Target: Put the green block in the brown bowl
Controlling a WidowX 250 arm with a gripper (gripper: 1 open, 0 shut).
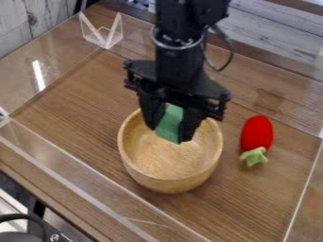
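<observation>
The hand (pixel 161 106) is pinched on the green block (pixel 165 123), above the brown bowl (pixel 143 171). Lifting and carrying look done; lowering it and letting go beneath the hand remain.

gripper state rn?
Gripper: closed on the green block, held over the brown bowl.

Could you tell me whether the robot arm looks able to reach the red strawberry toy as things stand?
Probably not yet: its jaws seem taken up with the green block.
</observation>
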